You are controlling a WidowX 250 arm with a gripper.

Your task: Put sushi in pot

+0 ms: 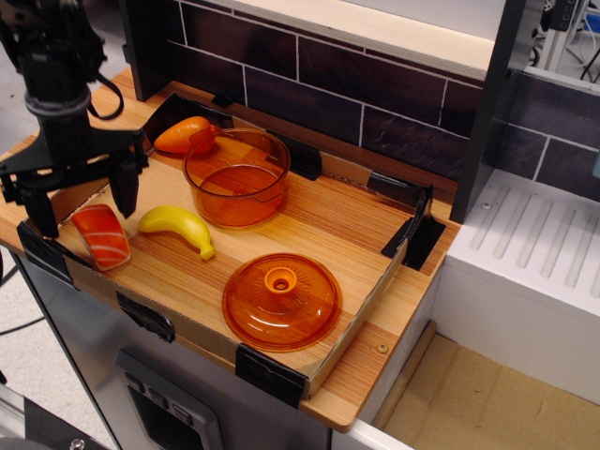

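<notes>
The sushi (101, 236), a red-orange striped block with a white underside, lies at the front left corner of the wooden tray (309, 220). The pot (236, 175), round translucent orange and empty, stands upright at the tray's back middle. My black gripper (82, 206) hangs open just above and behind the sushi, one finger (125, 192) to its right and the other (41, 212) to its left, over the tray's left wall. It holds nothing.
A yellow banana (177, 228) lies right of the sushi. A plain orange carrot-like toy (182, 134) lies behind the pot at the back left. The domed orange lid (281, 300) with a knob rests at the tray's front. Cardboard walls with black tape edge the tray.
</notes>
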